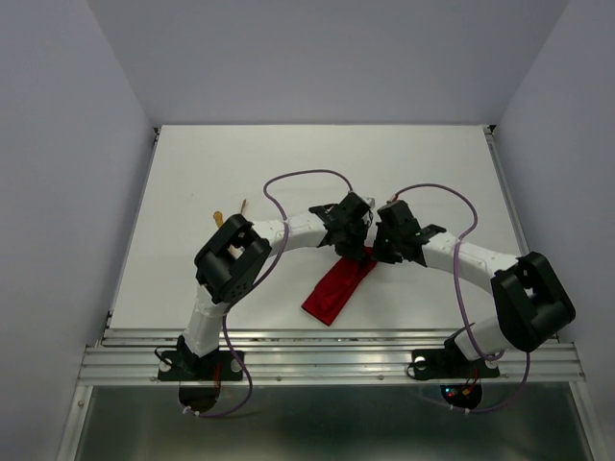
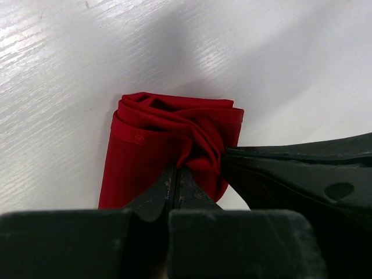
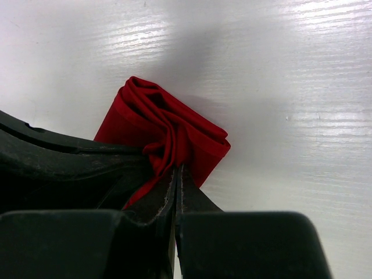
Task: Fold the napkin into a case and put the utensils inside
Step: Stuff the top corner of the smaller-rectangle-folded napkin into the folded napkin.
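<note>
While the napkin (image 1: 334, 288), folded to a narrow red pouch, lies on the white table (image 1: 432, 173) between the arms, the left gripper (image 2: 177, 173) and the right gripper (image 3: 176, 173) each pinch its bunched, wrinkled far end, fingers pressed together on the soft cloth. The utensils (image 1: 220, 219) lie well apart, mostly hidden behind the left arm.

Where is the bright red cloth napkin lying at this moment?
In the top view the bright red cloth napkin lies folded near the front edge of the white table, about centre, its far end pinched by the left claw and right claw.
</note>
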{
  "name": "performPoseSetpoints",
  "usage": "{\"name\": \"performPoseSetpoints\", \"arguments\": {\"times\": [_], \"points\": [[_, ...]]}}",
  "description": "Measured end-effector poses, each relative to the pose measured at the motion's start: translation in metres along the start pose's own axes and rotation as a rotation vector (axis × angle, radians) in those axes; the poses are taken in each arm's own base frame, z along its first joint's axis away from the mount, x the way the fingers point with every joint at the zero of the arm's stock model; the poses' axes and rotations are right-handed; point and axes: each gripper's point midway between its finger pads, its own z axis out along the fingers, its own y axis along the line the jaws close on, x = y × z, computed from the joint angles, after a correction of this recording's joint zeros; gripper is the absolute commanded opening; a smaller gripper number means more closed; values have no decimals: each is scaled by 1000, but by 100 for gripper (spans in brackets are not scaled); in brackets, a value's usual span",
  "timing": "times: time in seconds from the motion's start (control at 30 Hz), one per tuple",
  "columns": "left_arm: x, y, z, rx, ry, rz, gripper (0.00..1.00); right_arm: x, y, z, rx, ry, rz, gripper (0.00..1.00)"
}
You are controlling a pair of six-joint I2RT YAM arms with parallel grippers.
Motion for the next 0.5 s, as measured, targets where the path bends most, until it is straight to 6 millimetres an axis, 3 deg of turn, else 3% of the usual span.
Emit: {"name": "performPoseSetpoints", "arguments": {"times": [0.5], "points": [[3, 4, 5, -13, 35, 63, 0, 1, 6, 0, -30, 11, 1, 1]]}}
